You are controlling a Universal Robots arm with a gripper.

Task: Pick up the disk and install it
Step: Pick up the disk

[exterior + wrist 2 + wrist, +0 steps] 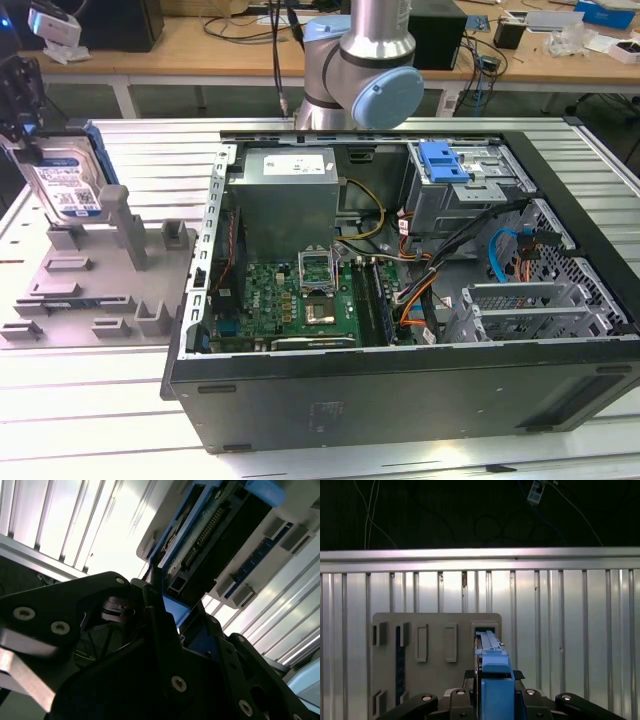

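The disk (pixel 66 182), silver with a white-and-blue label and a blue carrier frame, stands on edge at the exterior view's far left, over the grey fixture (pixel 90 290). My black gripper (pixel 38 140) reaches it from above and is shut on its upper edge. In the first wrist view the blue carrier (pixel 495 677) sits clamped between the fingers (pixel 470 680), and the disk's far edge meets a slot in the fixture (pixel 437 622). The second wrist view shows the disk's underside (pixel 210 535) and blue frame at the gripper (pixel 172 611). I cannot tell whether the disk is lifted out of the slot.
An open computer case (pixel 400 400) lies on the slatted metal table (pixel 90 420), to the exterior view's right of the fixture. Inside are a drive bay with a blue latch (pixel 445 160), a grey metal box (pixel 285 190), a motherboard (pixel 300 300) and cables. The arm's base (pixel 360 70) stands behind.
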